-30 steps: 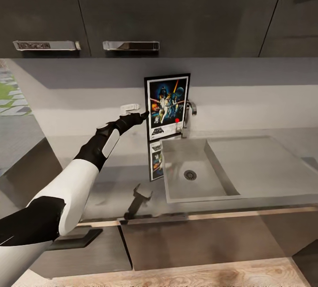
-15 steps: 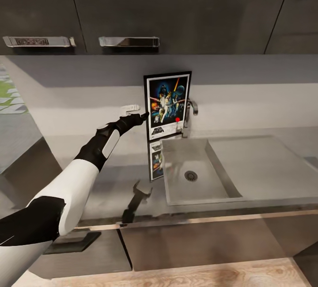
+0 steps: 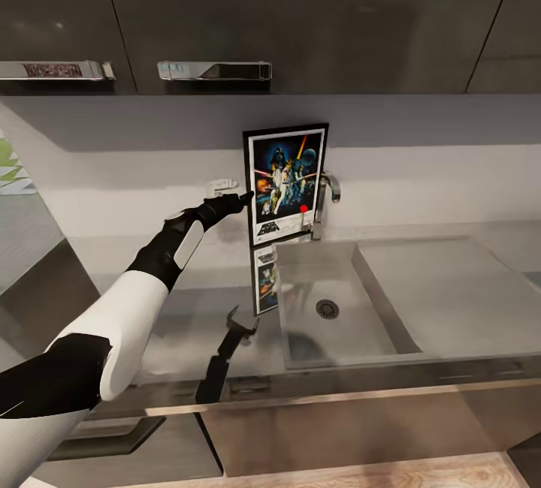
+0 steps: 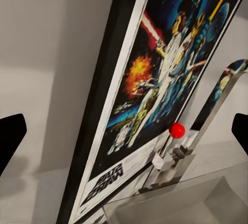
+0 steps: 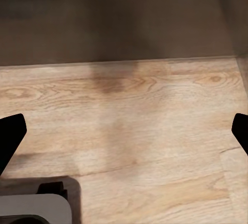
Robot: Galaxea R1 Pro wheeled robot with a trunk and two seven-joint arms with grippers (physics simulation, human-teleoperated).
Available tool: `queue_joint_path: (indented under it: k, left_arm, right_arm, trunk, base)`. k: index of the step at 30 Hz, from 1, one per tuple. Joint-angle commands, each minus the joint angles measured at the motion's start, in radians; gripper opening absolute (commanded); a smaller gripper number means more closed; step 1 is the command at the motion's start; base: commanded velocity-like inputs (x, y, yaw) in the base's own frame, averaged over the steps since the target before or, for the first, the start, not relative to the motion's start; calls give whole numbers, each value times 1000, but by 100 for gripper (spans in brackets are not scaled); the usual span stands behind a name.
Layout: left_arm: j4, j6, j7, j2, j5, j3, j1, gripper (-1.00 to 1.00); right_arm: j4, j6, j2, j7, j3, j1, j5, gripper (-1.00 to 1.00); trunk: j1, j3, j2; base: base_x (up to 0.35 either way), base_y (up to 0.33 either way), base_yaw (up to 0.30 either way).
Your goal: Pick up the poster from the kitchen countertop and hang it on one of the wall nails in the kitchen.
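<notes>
Poster (image 3: 285, 184) stands upright on the surface (image 3: 188, 308), leaning back against the pale wall just left of the chrome tap (image 3: 323, 206), at the back left corner of the sink (image 3: 391, 315). Propped like that, its left edge is exposed, probably why the arm comes in from that side. Head view: left tool (image 3: 242, 197) sits at the poster's left frame edge, about mid-height; touching or just short, cannot tell. Its opening is not readable from here. A glossy reflection of the poster and arm shows on the surface below. Dark upper cabinets with metal handles (image 3: 214, 70) hang above.

Left wrist view: poster (image 4: 155, 94) fills the middle, black frame edge toward the camera, tap (image 4: 206, 125) with a red dot beside it. Both dark fingertips (image 4: 11, 136) sit at the far edges of the picture, so the left tool is spread wide, holding nothing, the frame between them.

Right wrist view: right tool is also wide, fingertips (image 5: 10, 133) at the picture edges, empty, pointing down at the wood floor (image 5: 134, 131) with a bit of the robot base (image 5: 31, 208) in the corner. Looks parked.
</notes>
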Motion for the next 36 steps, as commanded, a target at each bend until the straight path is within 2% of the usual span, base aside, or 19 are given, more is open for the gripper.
queue_joint_path:
  k: [1,12,36]
  left_arm:
    - [-1,7,0,0,10,-1,-1,100]
    - [1,7,0,0,11,-1,-1,100]
    - [2,7,0,0,10,-1,-1,100]
  right_arm:
    - [-1,-1,0,-1,-2,0,1,100]
    - [-1,-1,0,-1,-2,0,1,100]
    - [-1,-1,0,-1,-2,0,1,100]
  trunk:
    - [0,-1,-1]
    - [0,-1,-1]
    - [0,-1,-1]
  base:
    - [15,0,0]
    - [3,0,-7]
    - [0,0,-94]
